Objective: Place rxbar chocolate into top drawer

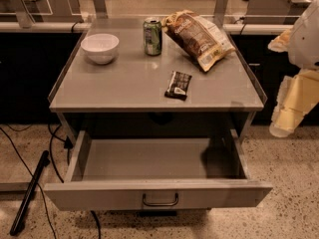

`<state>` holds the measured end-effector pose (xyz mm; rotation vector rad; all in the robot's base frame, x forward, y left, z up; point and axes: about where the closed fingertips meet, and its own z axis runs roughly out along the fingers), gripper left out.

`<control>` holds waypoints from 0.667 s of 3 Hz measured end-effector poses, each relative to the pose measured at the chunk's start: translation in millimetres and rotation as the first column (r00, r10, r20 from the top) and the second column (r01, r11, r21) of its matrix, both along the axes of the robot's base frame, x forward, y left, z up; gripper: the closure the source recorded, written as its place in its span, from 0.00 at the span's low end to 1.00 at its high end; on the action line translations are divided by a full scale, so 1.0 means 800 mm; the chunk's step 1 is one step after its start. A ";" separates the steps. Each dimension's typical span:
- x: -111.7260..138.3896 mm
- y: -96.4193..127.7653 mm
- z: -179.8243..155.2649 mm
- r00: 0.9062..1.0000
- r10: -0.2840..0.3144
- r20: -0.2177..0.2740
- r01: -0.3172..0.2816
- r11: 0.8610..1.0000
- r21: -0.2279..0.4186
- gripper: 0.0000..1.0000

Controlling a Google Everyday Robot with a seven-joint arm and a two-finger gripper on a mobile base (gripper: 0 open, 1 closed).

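The rxbar chocolate [178, 84], a small black wrapper with white lettering, lies flat on the grey cabinet top [114, 86], near the front edge and right of centre. The top drawer [158, 195] below it is pulled open; its inside shows nothing in it, and a dark curved handle [160, 200] sits at the centre of its front panel. My gripper [286, 118] hangs at the frame's right edge, beside the cabinet's right side and above the top's level. It is well apart from the bar and holds nothing that I can see.
A white bowl [100, 47] stands at the back left of the top. A green soda can [152, 36] stands at the back centre, with a large brown-and-yellow chip bag [198, 38] to its right. Cables and a dark rod [30, 193] lie on the floor at the left.
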<state>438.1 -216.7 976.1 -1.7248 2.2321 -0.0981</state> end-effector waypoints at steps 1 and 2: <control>0.000 0.000 0.000 1.000 0.000 0.000 0.000 1.000 0.001 0.00; 0.009 0.006 0.003 1.000 -0.007 0.009 0.007 1.000 0.025 0.00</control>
